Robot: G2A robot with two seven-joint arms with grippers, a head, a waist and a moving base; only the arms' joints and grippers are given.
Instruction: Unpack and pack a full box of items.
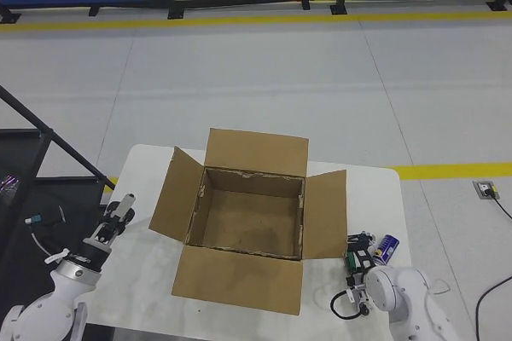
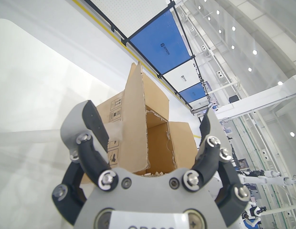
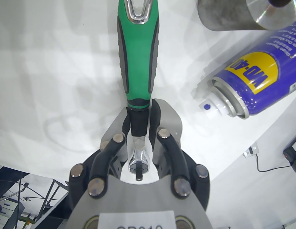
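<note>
Ratchet (image 3: 138, 55) in closing right claw (image 3: 139, 120), right of box (image 1: 256, 152), near spray can (image 3: 257, 77). Left claw (image 2: 150, 114) apart, left of box.

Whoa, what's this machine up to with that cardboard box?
A two-armed robot works at a table with an open, empty cardboard box. Its right hand is closing on a green-handled ratchet wrench, next to a spray can and a metal cylinder beside the box. Its left hand is open, empty, near the box's other side.
</note>
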